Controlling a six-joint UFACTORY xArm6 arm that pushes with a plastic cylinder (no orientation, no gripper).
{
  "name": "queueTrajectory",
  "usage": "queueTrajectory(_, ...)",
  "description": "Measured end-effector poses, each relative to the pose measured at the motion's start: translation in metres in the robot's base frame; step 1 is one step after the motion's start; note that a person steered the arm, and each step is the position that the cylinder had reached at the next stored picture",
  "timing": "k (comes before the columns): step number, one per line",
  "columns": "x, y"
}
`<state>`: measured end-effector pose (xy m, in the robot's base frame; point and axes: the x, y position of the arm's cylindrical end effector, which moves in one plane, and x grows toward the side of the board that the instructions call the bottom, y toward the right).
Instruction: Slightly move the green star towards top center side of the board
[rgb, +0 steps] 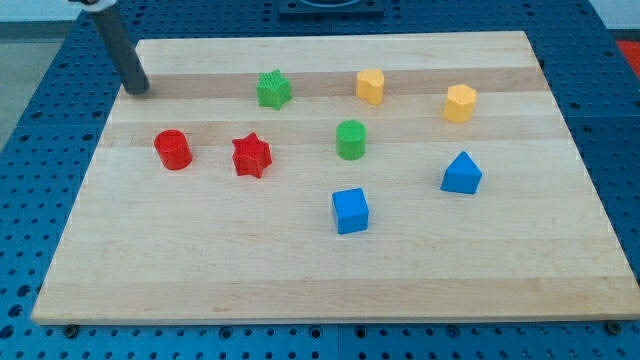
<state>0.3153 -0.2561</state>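
Observation:
The green star (273, 89) sits on the wooden board (330, 270) near the view's top, left of centre. My tip (137, 90) rests on the board at the view's top left, well to the left of the green star and apart from it. No block touches the tip. The red cylinder (172, 149) lies below and right of the tip.
A red star (251, 156) sits beside the red cylinder. A green cylinder (351, 139) is at centre. Two yellow blocks (370, 86) (460, 103) sit at the top right. A blue cube (350, 211) and a blue pointed block (461, 173) lie lower right.

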Motion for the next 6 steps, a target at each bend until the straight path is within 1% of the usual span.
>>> queueTrajectory(1,0.028,0.052)
queueTrajectory(2,0.036,0.110)
queueTrajectory(3,0.016,0.174)
queueTrajectory(4,-0.023,0.221)
queueTrajectory(5,-0.040,0.249)
queueTrajectory(6,-0.023,0.253)
